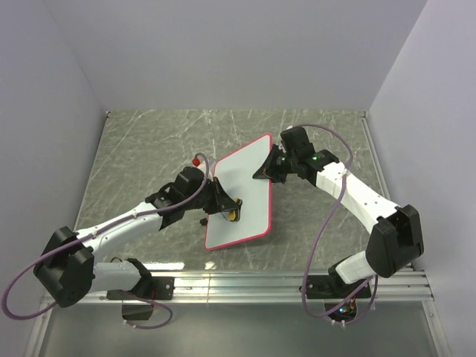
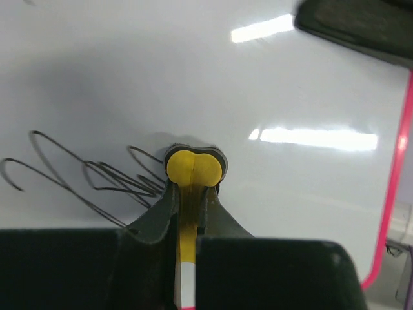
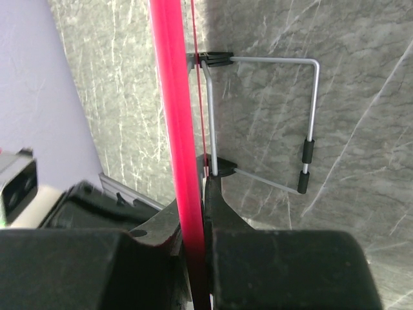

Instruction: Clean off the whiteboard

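Observation:
The whiteboard [image 1: 242,197] stands tilted in the middle of the table, white with a pink-red rim [image 3: 173,116]. My right gripper [image 1: 269,169] is shut on its upper right edge, fingers on either side of the rim. My left gripper [image 1: 227,210] is shut on the yellow bone-shaped eraser [image 2: 195,166], whose rounded end presses against the board face. Dark scribbled marks [image 2: 90,171] lie on the board just left of the eraser. In the left wrist view the board [image 2: 193,84] to the right of the eraser is bare white.
A wire stand [image 3: 284,123] with black end caps folds out behind the board onto the grey marble-patterned tabletop [image 1: 149,149]. A small red cap on my left arm shows left of the board's top edge. A metal rail [image 1: 245,282] runs along the near edge.

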Controlling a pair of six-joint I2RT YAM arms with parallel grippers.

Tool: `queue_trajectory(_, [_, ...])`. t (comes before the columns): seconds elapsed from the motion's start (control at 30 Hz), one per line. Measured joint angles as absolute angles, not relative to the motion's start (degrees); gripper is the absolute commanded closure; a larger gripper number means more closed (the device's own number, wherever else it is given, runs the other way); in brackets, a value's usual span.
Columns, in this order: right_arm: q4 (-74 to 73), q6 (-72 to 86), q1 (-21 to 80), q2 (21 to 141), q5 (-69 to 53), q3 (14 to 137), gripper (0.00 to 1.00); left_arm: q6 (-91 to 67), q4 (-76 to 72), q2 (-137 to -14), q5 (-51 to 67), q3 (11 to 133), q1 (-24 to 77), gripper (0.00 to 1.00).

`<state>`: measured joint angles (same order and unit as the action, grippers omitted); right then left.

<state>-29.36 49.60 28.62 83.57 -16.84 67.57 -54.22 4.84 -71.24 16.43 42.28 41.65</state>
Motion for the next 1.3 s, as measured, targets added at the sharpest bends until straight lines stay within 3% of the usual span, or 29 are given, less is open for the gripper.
queue_trajectory(0.3, [-28.8, 50.9, 29.0, 81.8, -15.9, 66.0, 1.00, -54.6, -2.5, -70.7, 12.9, 31.0, 33.4, 1.00])
queue_trajectory(0.63, [-28.6, 51.2, 29.3, 81.5, -15.5, 65.9, 1.00, -54.2, -7.4, -69.8, 11.9, 24.9, 30.8, 1.00])
queue_trajectory(1.03, [-27.9, 51.2, 29.4, 82.0, -16.1, 65.8, 1.00, -52.8, 6.7, -70.4, 14.9, 36.6, 33.1, 1.00])
queue_trajectory(1.3, [-27.5, 51.1, 29.4, 82.3, -16.2, 65.9, 1.00, -53.0, 8.2, -73.1, 19.4, 46.7, 34.7, 1.00])
